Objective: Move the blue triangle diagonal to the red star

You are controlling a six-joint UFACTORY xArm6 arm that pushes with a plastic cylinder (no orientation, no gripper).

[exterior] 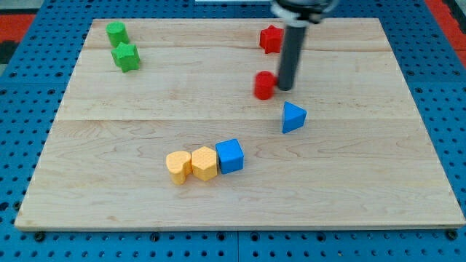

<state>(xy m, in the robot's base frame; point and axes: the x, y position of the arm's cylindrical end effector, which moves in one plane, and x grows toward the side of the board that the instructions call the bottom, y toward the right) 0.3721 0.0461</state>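
The blue triangle (293,117) lies right of the board's middle. The red star (271,38) sits near the view's top edge, above and a little left of the triangle. My tip (285,88) is at the end of the dark rod, right beside a red cylinder (263,85) on that block's right side, touching or nearly touching it. The tip is just above the blue triangle, with a small gap, and well below the red star.
A blue cube (230,156), a yellow hexagonal block (204,163) and a yellow block (178,167) form a row at the lower middle. Two green blocks (116,33) (126,57) sit at the top left. The wooden board (87,182) rests on a blue pegboard.
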